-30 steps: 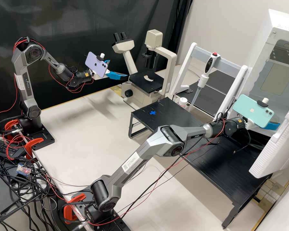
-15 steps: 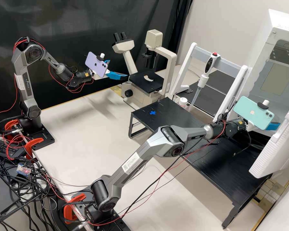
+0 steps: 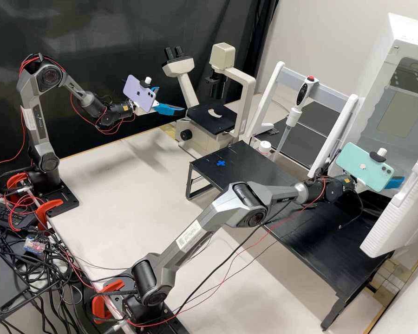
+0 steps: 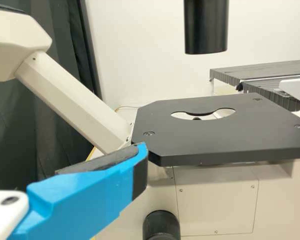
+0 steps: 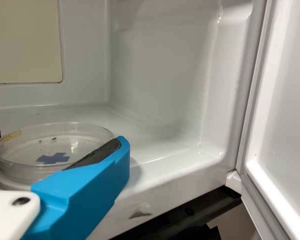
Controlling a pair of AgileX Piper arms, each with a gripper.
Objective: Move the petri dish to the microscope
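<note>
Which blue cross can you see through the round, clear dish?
The blue cross inside the open white cabinet: it shows through the round, clear dish. The other blue cross lies uncovered on the black table.

Pipette (image 3: 293, 117), red-topped, slightly tilted, at white frame (image 3: 268, 96). White-capped bottle (image 3: 264, 147) near its tip. Black curtain (image 3: 125, 28) hanging behind pale worktop (image 3: 120, 185).

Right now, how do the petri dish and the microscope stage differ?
The petri dish is clear and round; the stage is black with straight edges. The dish is inside the white cabinet; the stage is out in the open. A blue cross shows within the dish's outline, while the stage has a cut-out. Both look roughly level.
</note>
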